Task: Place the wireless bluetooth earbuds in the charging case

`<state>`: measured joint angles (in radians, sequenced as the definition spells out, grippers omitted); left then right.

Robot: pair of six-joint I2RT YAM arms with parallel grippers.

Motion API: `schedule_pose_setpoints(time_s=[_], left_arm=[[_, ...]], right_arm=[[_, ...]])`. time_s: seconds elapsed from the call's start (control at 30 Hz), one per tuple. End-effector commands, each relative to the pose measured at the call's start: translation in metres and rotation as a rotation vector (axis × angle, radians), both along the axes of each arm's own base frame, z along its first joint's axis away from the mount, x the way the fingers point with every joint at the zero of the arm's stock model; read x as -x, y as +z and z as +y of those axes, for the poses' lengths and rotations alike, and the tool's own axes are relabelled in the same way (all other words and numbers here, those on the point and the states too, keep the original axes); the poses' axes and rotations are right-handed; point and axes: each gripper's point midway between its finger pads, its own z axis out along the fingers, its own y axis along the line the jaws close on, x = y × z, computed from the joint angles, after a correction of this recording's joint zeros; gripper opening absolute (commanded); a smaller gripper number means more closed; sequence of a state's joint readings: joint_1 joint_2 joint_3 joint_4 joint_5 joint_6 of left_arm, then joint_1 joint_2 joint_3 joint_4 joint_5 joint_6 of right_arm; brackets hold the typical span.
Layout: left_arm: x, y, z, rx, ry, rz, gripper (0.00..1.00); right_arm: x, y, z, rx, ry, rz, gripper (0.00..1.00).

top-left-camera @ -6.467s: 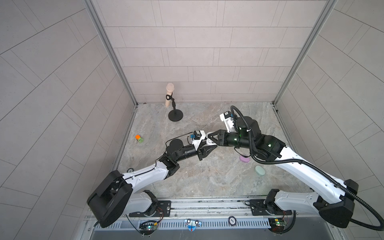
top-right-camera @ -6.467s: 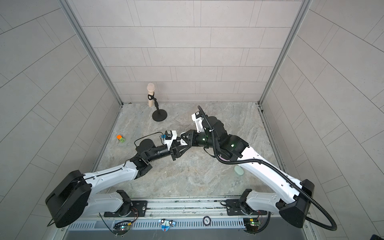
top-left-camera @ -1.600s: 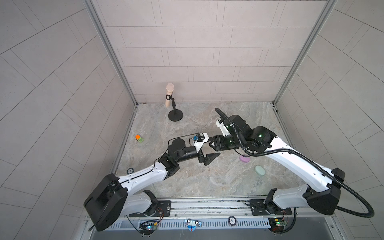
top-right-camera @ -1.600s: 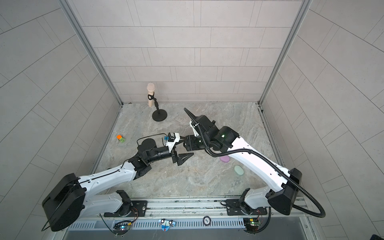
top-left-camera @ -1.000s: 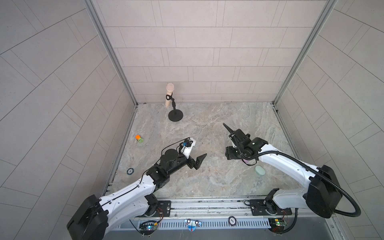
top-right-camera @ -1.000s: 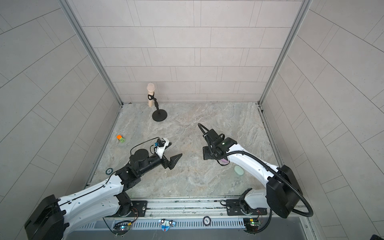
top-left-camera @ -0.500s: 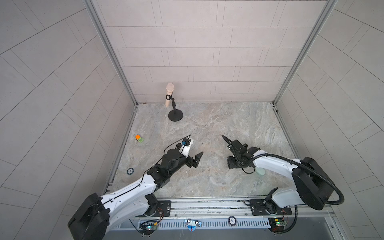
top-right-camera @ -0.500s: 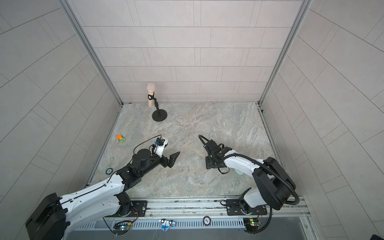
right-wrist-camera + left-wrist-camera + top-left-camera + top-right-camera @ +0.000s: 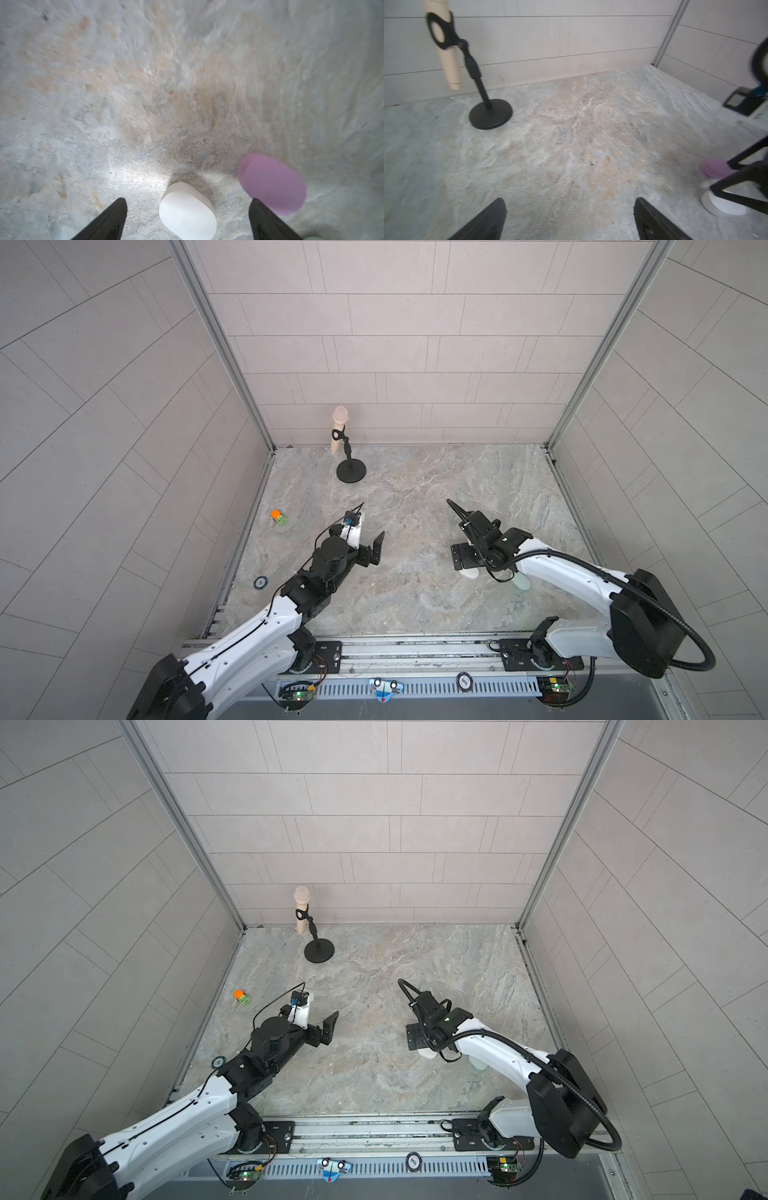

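We saw the left pincer [image 9: 569,199] wide and the right pincer [image 9: 187,199] wide over a white case [image 9: 187,214]; a round rail label [image 9: 463,680] was unreadable.

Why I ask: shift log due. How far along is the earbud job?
Done, apparently: the white pill-shaped plastic case and the lilac oval case lie shut on the stone table; no loose buds show. The pale mint-green case is partly hidden by the right arm. In hand: nothing; the right gripper is open by the white case, the left gripper open too. Left: nothing obvious, though contents are hidden.
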<state>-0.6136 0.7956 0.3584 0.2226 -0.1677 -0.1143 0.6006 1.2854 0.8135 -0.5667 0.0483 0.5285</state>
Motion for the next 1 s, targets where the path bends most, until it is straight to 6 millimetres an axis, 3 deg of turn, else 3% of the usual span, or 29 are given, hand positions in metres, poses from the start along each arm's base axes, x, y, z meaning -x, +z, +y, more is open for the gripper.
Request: schedule_pose_setpoints(time_s=[0.0, 0.13, 0.3, 0.47, 0.57, 0.73, 0.97], left_arm=[[-0.007, -0.002, 0.036, -0.083, 0.116, -0.018, 1.0], [-0.017, 0.008, 0.075, -0.146, 0.285, -0.085, 1.0], [-0.027, 0.0, 0.095, -0.257, 0.344, -0.082, 1.0], [-0.032, -0.022, 0.114, -0.21, 0.407, -0.099, 1.0], [-0.034, -0.021, 0.119, -0.198, 0.415, -0.138, 1.0], [-0.043, -0.019, 0.128, -0.181, 0.423, -0.181, 1.0], [-0.065, -0.024, 0.123, -0.14, 0.383, -0.218, 1.0]], right_arm=[[-0.015, 0.032, -0.027, 0.144, -0.001, -0.119, 1.0], [-0.042, 0.049, -0.063, 0.244, -0.095, -0.2, 1.0], [-0.078, 0.076, -0.113, 0.361, -0.261, -0.407, 1.0], [-0.093, 0.066, -0.156, 0.362, -0.396, -0.515, 1.0], [-0.093, 0.047, -0.171, 0.383, -0.415, -0.55, 1.0], [-0.103, 0.023, -0.177, 0.408, -0.405, -0.561, 1.0], [-0.122, 0.027, -0.174, 0.404, -0.382, -0.641, 1.0]])
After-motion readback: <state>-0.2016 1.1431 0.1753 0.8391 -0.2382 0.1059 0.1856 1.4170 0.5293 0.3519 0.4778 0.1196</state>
